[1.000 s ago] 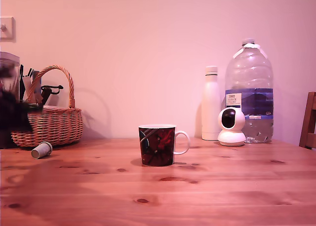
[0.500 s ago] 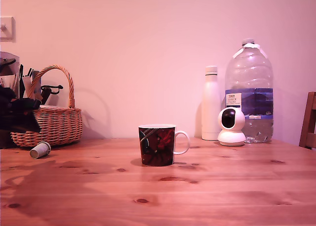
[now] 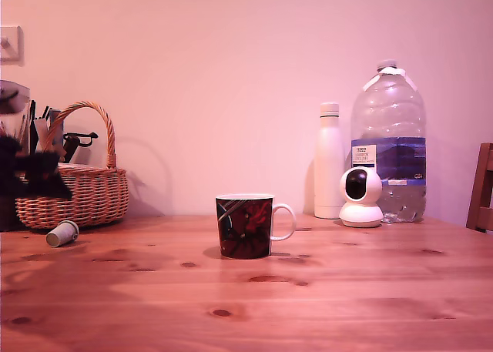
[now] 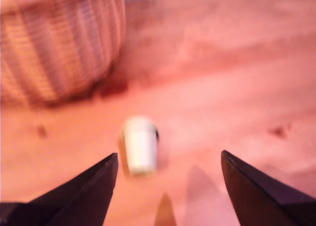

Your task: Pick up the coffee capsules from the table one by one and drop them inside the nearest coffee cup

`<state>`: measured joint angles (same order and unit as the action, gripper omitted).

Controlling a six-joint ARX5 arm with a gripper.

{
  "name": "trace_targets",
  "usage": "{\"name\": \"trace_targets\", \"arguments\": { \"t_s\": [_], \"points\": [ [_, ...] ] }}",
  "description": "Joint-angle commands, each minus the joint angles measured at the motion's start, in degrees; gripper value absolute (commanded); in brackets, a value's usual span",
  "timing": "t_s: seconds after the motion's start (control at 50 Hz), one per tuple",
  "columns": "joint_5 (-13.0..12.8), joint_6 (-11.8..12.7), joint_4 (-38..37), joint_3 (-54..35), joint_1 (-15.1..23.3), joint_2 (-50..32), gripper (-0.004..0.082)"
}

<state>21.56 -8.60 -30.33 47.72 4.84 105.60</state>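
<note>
One pale coffee capsule lies on its side on the wooden table at the exterior view's left, just in front of the wicker basket. The blurred wrist view shows the same capsule lying beyond and between my two dark fingers, apart from both. My gripper is open with nothing in it. In the exterior view only a dark part of the gripper shows at the left edge, above the capsule. The dark coffee cup with red and white print stands upright mid-table, white handle to the exterior view's right.
A wicker basket holding dark tools stands at the back left, close behind the capsule. A white bottle, a big clear water jug and a small white camera stand at the back right. A chair edge shows far right.
The dark gripper at the exterior view's left edge has shifted and risen slightly. The capsule rolled a little leftward between the earliest frame and now. The cup has not moved.
</note>
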Motion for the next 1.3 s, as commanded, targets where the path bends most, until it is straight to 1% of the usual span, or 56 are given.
{"name": "trace_targets", "arguments": {
  "t_s": [0.0, 0.04, 0.14, 0.36, 0.54, 0.62, 0.76, 0.78, 0.9, 0.98, 1.08, 1.16, 1.28],
  "points": [
    [1.4, -0.5, -1.0, 0.3, 0.4, 2.6, 0.0607],
    [2.3, -0.5, -1.5, 0.6, 0.5, 3.6, 0.0607],
    [3.1, -0.6, -2.8, 1.9, 0.5, 5.7, 0.0607],
    [3.1, -0.9, -2.5, 6.1, 0.5, 10.3, 0.0606],
    [4.3, -0.9, -0.4, 9.1, 0.5, 13.8, 0.0606],
    [4.6, -0.9, 0.2, 9.4, 0.5, 14.1, 0.0606],
    [4.5, -2.5, 0.3, 9.4, 0.6, 14.1, 0.0605],
    [4.5, -3.3, 0.3, 9.4, 0.6, 14.1, 0.0604],
    [4.5, -3.8, 0.5, 9.4, 0.7, 14.1, 0.0592],
    [4.5, -3.9, 0.6, 9.4, 0.7, 14.1, 0.0522],
    [4.4, -4.7, 0.6, 9.4, 0.9, 14.1, 0.0371],
    [3.3, -4.9, 0.6, 9.4, 1.1, 14.1, 0.0262],
    [3.1, -4.9, 1.2, 9.4, 1.6, 14.1, 0.0165]
  ]
}}
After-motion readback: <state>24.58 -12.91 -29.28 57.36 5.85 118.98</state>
